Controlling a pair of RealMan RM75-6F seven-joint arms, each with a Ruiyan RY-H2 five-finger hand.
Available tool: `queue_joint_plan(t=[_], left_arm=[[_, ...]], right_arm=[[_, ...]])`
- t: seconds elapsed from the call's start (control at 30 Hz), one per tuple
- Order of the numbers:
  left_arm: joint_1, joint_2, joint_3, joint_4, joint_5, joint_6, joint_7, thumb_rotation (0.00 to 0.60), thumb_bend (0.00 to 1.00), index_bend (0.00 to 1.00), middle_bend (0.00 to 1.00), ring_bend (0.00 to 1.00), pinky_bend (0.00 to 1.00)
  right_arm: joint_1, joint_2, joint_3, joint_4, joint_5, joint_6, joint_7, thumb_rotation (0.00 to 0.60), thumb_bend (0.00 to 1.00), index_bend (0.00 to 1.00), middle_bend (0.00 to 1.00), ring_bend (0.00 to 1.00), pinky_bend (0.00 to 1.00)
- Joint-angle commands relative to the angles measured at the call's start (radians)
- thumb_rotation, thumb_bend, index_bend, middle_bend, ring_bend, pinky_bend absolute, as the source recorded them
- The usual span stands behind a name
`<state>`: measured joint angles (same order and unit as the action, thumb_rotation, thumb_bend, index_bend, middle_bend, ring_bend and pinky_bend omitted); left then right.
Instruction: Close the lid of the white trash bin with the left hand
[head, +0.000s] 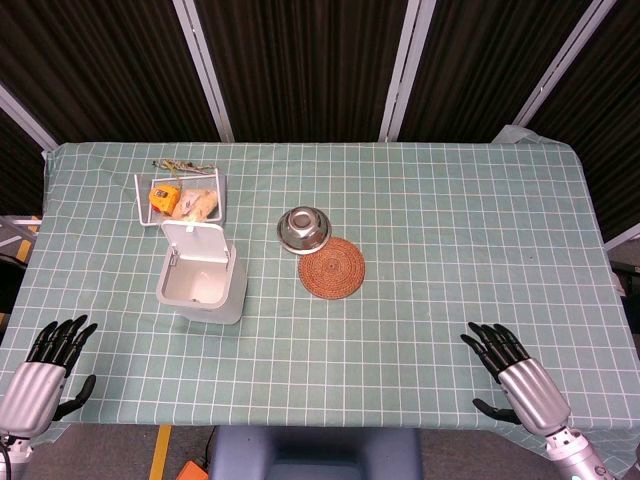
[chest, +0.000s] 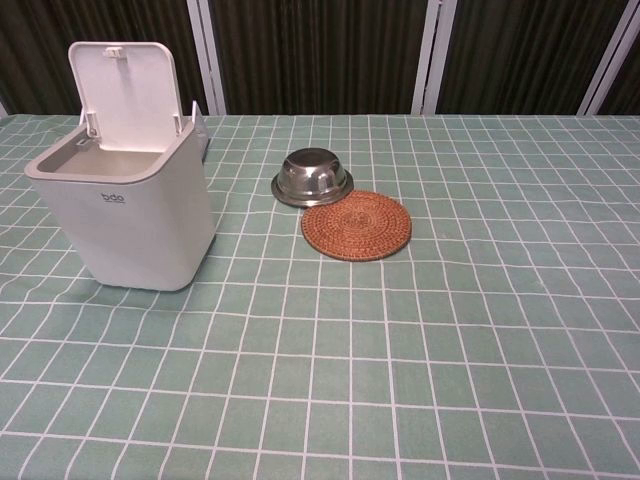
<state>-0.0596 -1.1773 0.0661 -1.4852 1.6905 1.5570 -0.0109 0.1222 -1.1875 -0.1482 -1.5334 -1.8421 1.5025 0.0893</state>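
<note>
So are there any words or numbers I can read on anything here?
"bida", as best it reads: small grey letters on the front of the white bin, seen in the chest view; the print is tiny, so the spelling is unsure.
The packets in the wire basket carry printing, but it is too small and blurred to read.
The steel bowl and the woven mat show no text.

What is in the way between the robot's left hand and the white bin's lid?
Nothing visible. The left hand is open above the table near its edge, and only bare tablecloth lies between it and the white trash bin. Its lid stands upright. The metal bowl and woven coaster sit off to the side.
</note>
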Motion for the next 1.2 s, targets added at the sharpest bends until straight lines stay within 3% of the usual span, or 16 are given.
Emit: queue_joint_plan(t=[0.03, 0.2, 0.3, 0.33, 0.47, 0.53, 0.57, 0.67, 0.87, 1.03, 1.2], left_arm=[[-0.002, -0.002, 0.001, -0.003, 0.005, 0.000, 0.003, 0.600, 0.43, 0.06, 0.00, 0.00, 0.00], [-0.018, -0.030, -0.040, -0.021, 0.044, 0.061, 0.020, 0.600, 0.43, 0.05, 0.00, 0.00, 0.01], [-0.069, -0.057, -0.125, -0.042, 0.087, 0.127, 0.033, 0.600, 0.43, 0.04, 0.01, 0.02, 0.17], [-0.091, -0.065, -0.159, -0.053, 0.083, 0.133, 0.029, 0.600, 0.44, 0.04, 0.09, 0.10, 0.30], [-0.214, -0.081, -0.306, -0.110, -0.050, 0.026, -0.004, 0.600, 0.48, 0.10, 0.77, 0.64, 0.74], [-0.267, -0.069, -0.346, -0.155, -0.130, -0.074, -0.036, 0.600, 0.50, 0.15, 0.94, 0.81, 0.89], [-0.301, -0.054, -0.369, -0.185, -0.186, -0.144, -0.054, 0.600, 0.51, 0.18, 0.98, 0.88, 0.95], [-0.375, -0.043, -0.417, -0.211, -0.290, -0.260, -0.004, 0.600, 0.53, 0.23, 1.00, 0.97, 1.00], [-0.480, -0.104, -0.460, -0.213, -0.424, -0.349, 0.152, 0.600, 0.55, 0.28, 1.00, 1.00, 1.00], [-0.531, -0.116, -0.468, -0.214, -0.506, -0.401, 0.223, 0.600, 0.55, 0.28, 1.00, 1.00, 1.00], [-0.558, -0.101, -0.441, -0.228, -0.585, -0.459, 0.289, 0.600, 0.55, 0.29, 1.00, 1.00, 1.00]], right_arm=[[0.002, 0.001, -0.001, 0.000, 0.002, -0.006, 0.003, 0.600, 0.26, 0.00, 0.00, 0.00, 0.00], [0.003, 0.002, -0.003, -0.001, -0.014, 0.006, 0.015, 0.600, 0.26, 0.00, 0.00, 0.00, 0.00], [0.001, -0.013, 0.002, 0.027, -0.044, 0.044, 0.023, 0.600, 0.26, 0.00, 0.00, 0.00, 0.00], [0.000, -0.017, 0.003, 0.034, -0.047, 0.050, 0.027, 0.600, 0.26, 0.00, 0.00, 0.00, 0.00], [-0.002, -0.022, 0.003, 0.041, -0.048, 0.057, 0.036, 0.600, 0.26, 0.00, 0.00, 0.00, 0.00], [-0.002, -0.025, 0.004, 0.042, -0.047, 0.057, 0.031, 0.600, 0.26, 0.00, 0.00, 0.00, 0.00], [-0.002, -0.026, 0.005, 0.042, -0.045, 0.056, 0.029, 0.600, 0.26, 0.00, 0.00, 0.00, 0.00], [-0.001, -0.030, 0.008, 0.044, -0.036, 0.048, 0.020, 0.600, 0.26, 0.00, 0.00, 0.00, 0.00], [0.002, -0.030, 0.020, 0.045, -0.009, 0.035, 0.017, 0.600, 0.26, 0.00, 0.00, 0.00, 0.00], [0.005, -0.028, 0.025, 0.046, 0.001, 0.030, 0.022, 0.600, 0.26, 0.00, 0.00, 0.00, 0.00], [0.005, -0.027, 0.025, 0.046, 0.004, 0.030, 0.021, 0.600, 0.26, 0.00, 0.00, 0.00, 0.00]])
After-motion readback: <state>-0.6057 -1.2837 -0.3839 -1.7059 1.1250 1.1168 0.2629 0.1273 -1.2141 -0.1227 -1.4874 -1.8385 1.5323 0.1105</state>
